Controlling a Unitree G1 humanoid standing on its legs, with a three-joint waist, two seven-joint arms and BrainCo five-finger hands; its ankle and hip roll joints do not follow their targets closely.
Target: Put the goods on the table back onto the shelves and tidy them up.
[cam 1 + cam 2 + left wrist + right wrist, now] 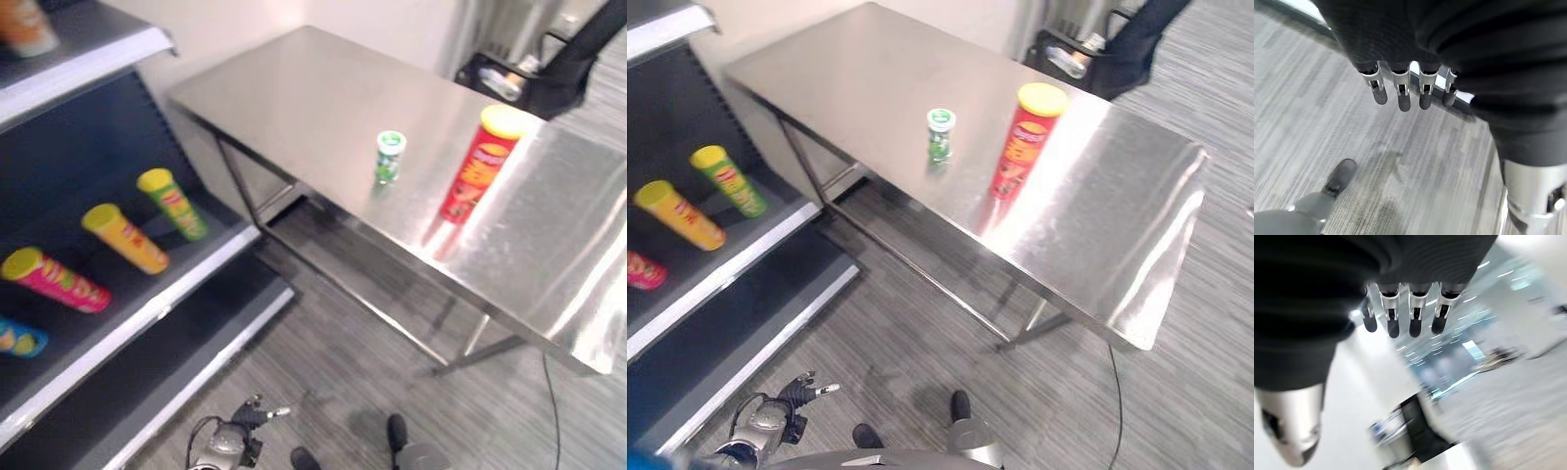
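A tall red can with a yellow lid [477, 165] stands upright on the steel table [294, 98]. A small green and white can [389, 157] stands just to its left. On the dark shelf [147, 304] at the left stand a green can [174, 204], a yellow can [125, 238], a pink can [56, 280] and a blue one [18, 339]. My left hand [240, 423] hangs low over the floor, well away from the table, with fingers [1403, 93] straight and nothing in them. My right hand [1415, 316] also has straight fingers and holds nothing.
An upper shelf board [78, 59] juts out at the top left with an orange item [24, 27] on it. A black chair with things on it is behind the table's far right end. Grey striped floor [323, 372] lies between shelf and table.
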